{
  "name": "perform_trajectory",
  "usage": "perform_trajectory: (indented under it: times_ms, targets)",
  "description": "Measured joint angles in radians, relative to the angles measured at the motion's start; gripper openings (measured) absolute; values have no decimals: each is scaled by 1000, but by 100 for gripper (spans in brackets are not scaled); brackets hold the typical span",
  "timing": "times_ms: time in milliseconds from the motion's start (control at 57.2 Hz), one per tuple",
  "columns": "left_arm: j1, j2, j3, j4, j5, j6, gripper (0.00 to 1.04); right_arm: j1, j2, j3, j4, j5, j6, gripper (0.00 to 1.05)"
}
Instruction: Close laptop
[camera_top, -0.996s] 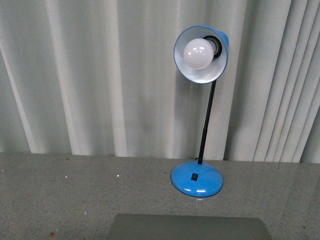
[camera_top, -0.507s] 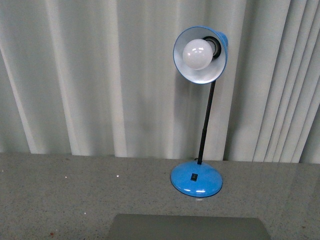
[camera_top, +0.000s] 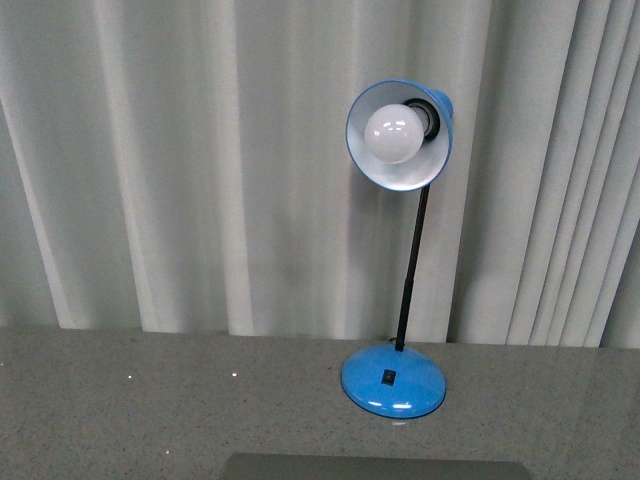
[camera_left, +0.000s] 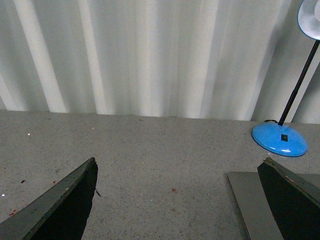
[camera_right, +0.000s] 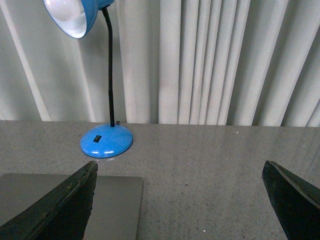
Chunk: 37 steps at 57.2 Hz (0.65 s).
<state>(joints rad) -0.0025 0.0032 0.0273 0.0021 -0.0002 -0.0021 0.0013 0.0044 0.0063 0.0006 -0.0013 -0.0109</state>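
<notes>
The laptop (camera_top: 375, 467) lies flat on the grey table with its silver-grey lid down; only its far edge shows at the bottom of the front view. In the left wrist view a corner of the laptop (camera_left: 252, 205) lies by one finger. In the right wrist view the laptop (camera_right: 117, 202) lies by the gripper's left finger. My left gripper (camera_left: 177, 200) is open and empty over bare table beside the laptop. My right gripper (camera_right: 180, 202) is open and empty over bare table on the laptop's other side. Neither arm shows in the front view.
A blue desk lamp (camera_top: 393, 378) with a black stem and white bulb stands just behind the laptop; it also shows in the left wrist view (camera_left: 280, 140) and the right wrist view (camera_right: 106, 141). A pale pleated curtain (camera_top: 200, 160) closes off the table's far edge.
The front view has tilted upward: the lamp and table edge sit lower in the picture, and less of the laptop's lid shows at the bottom.
</notes>
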Motion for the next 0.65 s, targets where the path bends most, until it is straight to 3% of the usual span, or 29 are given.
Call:
perform_trajectory:
  times_ms: [646]
  targets:
    - [0,0,0,0,0,0,98,0,0,0,0,0,0,97]
